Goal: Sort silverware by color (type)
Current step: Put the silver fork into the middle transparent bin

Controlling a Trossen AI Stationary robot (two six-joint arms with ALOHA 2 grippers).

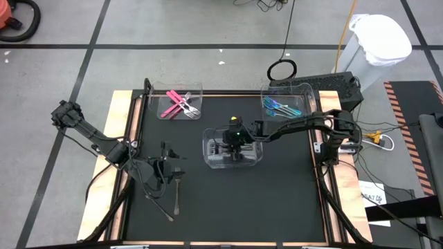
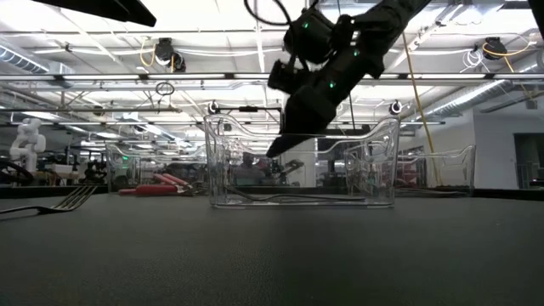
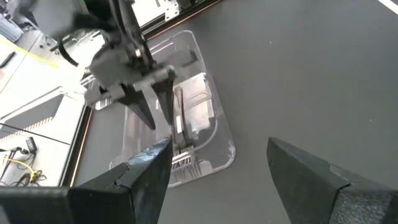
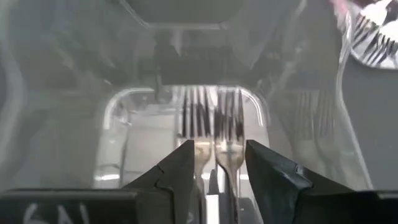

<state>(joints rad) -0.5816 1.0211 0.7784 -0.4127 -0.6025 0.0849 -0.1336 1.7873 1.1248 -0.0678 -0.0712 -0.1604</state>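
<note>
— Forks, plain grey metal ones, lie flat inside the clear plastic bin in the middle of the table. Where is the right gripper to them?

— Directly above, inside the bin walls. The handles run toward the gripper and the tines point away from it, so the long axis lines up with its reach. Its fingers are parted and hold nothing; two forks pass just under the gap.

— And the left gripper?

— Wide open, empty, near the left edge. Two grey metal utensils on the black mat lie just beside it, well apart from the bin. I think the left arm is the nearer one for those
</note>
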